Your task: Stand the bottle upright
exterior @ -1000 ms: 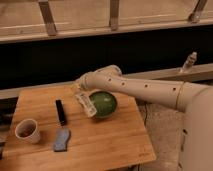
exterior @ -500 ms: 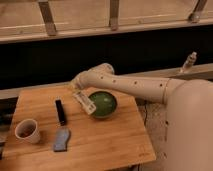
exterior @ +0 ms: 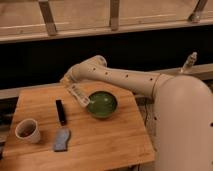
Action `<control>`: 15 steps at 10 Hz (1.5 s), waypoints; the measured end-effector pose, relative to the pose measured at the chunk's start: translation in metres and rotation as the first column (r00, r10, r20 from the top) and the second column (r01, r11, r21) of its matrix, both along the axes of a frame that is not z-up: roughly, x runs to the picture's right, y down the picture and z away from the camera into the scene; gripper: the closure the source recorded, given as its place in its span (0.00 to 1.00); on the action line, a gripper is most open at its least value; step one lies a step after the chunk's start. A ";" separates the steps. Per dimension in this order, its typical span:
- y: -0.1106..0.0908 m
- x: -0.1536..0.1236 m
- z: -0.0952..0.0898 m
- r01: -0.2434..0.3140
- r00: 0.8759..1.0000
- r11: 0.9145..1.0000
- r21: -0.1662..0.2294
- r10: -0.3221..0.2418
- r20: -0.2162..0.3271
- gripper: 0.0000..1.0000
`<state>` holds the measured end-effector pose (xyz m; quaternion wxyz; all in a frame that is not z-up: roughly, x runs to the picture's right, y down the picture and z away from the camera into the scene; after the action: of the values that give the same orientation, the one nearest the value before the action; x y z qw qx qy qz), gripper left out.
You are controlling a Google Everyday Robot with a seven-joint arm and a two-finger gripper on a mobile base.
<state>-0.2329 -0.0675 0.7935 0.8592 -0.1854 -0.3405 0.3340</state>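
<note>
The white robot arm is now riding further left than half a second ago, and the clear plastic bottle [exterior: 83, 98] is lying a little further from the middle of the round dark-green bowl [exterior: 102, 104] than it was. The pincer [exterior: 73, 89] is hanging over the back half of the light wooden table [exterior: 110, 145], just left of the bowl. It seems to be clenching the bottle's upper end, though the grip is blurring into the bottle. The bottle is leaning, not standing: one end is pointing up and left toward the wrist, and the other is slanting down and right, ending close by the bowl's left rim. Left of the bottle a slim black rectangular bar [exterior: 60, 112] is lying on the table, running front to back. Just in front of it a blue-grey sponge [exterior: 62, 140] is lying flat. Near the table's left edge a small white cup with a brown inside [exterior: 27, 131] is standing upright, well apart from the bowl.
</note>
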 end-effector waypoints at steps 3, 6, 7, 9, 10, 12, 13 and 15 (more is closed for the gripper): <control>-0.010 0.014 0.012 -0.140 0.982 0.990 0.022 0.136 0.134 1.00; -0.014 0.014 0.014 -0.180 0.967 0.983 0.029 0.172 0.191 1.00; -0.015 0.016 0.015 -0.191 0.962 0.981 0.035 0.180 0.206 1.00; -0.016 0.017 0.013 -0.223 0.944 0.973 0.050 0.203 0.261 1.00; -0.015 0.021 0.014 -0.249 0.928 0.967 0.062 0.220 0.301 1.00; -0.013 0.024 0.016 -0.259 0.914 0.963 0.070 0.221 0.340 1.00; -0.010 0.023 0.017 -0.257 0.908 0.964 0.073 0.214 0.360 1.00; -0.007 0.025 0.020 -0.259 0.898 0.963 0.078 0.210 0.386 1.00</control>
<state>-0.2078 -0.0744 0.8130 0.7417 -0.1482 -0.5385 0.3713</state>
